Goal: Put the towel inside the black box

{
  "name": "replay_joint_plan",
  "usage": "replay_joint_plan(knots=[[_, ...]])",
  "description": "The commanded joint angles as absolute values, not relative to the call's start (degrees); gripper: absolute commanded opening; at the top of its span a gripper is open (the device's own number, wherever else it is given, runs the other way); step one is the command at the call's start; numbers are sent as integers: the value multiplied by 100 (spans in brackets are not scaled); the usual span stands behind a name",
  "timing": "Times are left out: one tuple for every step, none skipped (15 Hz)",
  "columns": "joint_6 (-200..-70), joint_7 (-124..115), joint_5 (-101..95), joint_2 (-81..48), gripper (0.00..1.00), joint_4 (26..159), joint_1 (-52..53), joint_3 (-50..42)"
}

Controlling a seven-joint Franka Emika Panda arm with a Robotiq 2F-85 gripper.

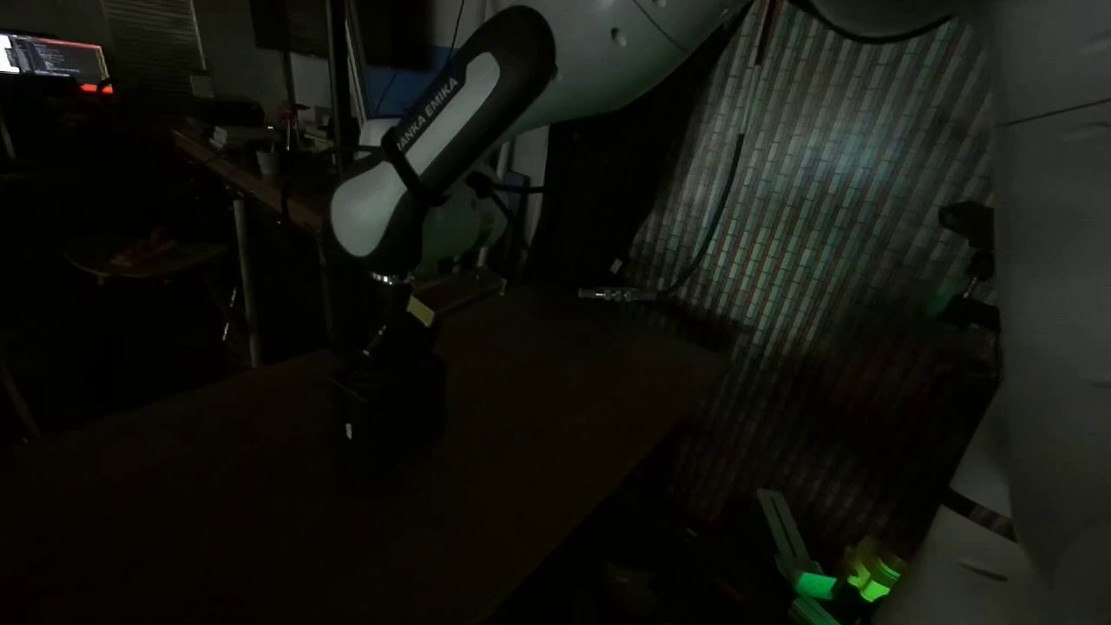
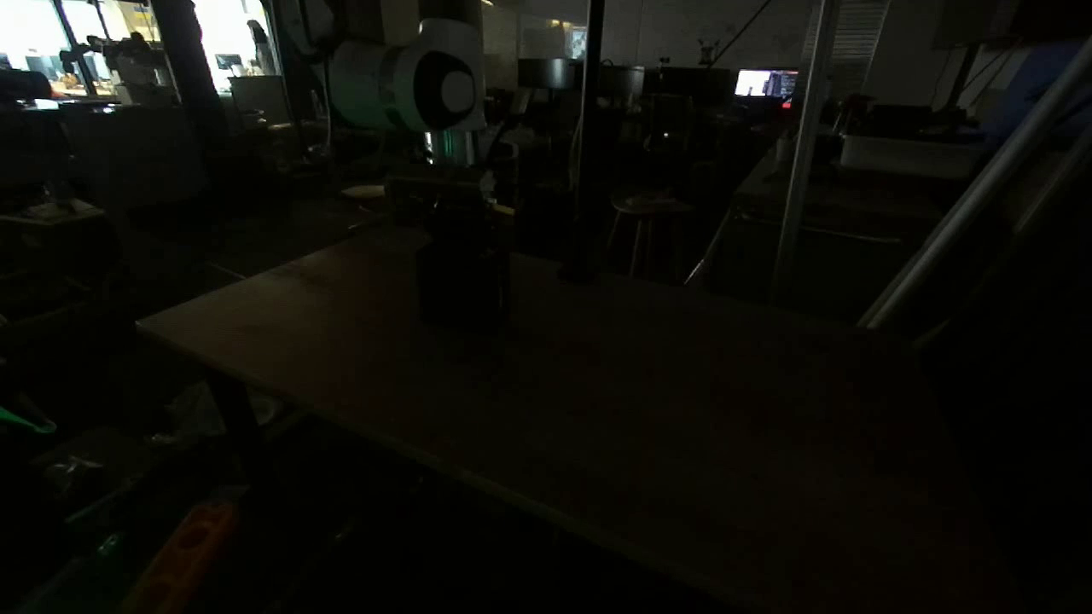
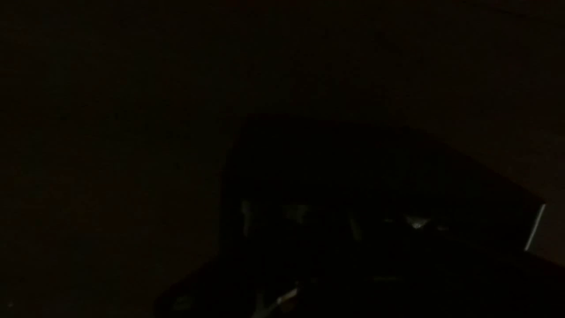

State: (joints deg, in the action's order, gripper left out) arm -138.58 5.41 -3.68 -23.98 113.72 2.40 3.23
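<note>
The scene is very dark. A black box (image 1: 391, 425) stands upright on the table, and it also shows in an exterior view (image 2: 463, 290) and in the wrist view (image 3: 326, 154). My gripper (image 1: 386, 351) points down at the box's top opening, and it also shows in an exterior view (image 2: 461, 230). Its fingers seem to reach to or into the opening, but they blend into the black of the box. Whether they are open or hold something cannot be made out. The towel does not show in any view; it is hidden or too dark to see.
The dark brown table (image 1: 538, 451) extends around the box, and its edge shows in an exterior view (image 2: 512, 499). A black upright pole (image 2: 589, 145) stands behind the table. A hanging cable (image 1: 725, 208) ends at the table's far side. A side bench (image 1: 278, 195) stands beyond.
</note>
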Motion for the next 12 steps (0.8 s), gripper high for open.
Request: replay_joint_plan(knots=[[-13685,228,-714,-1557,12,11948,353,126],[-13646,163,-782,-1395,12,12043,349,106],[-13612,54,-865,-1213,12,12157,355,83],[-13569,-47,-943,-1050,12,12248,356,67],[-13515,-165,-1003,-870,12,12359,355,62],[-13471,-318,-1090,-699,12,12456,361,58],[-13411,-470,-1170,-516,12,12557,363,64],[-13342,-618,-1254,-360,12,12645,360,79],[-13277,-800,-1359,-182,12,12759,355,93],[-13206,-951,-1425,-27,12,12855,342,114],[-13158,-1096,-1462,129,12,12969,328,141],[-13120,-1225,-1469,256,12,13060,312,166]])
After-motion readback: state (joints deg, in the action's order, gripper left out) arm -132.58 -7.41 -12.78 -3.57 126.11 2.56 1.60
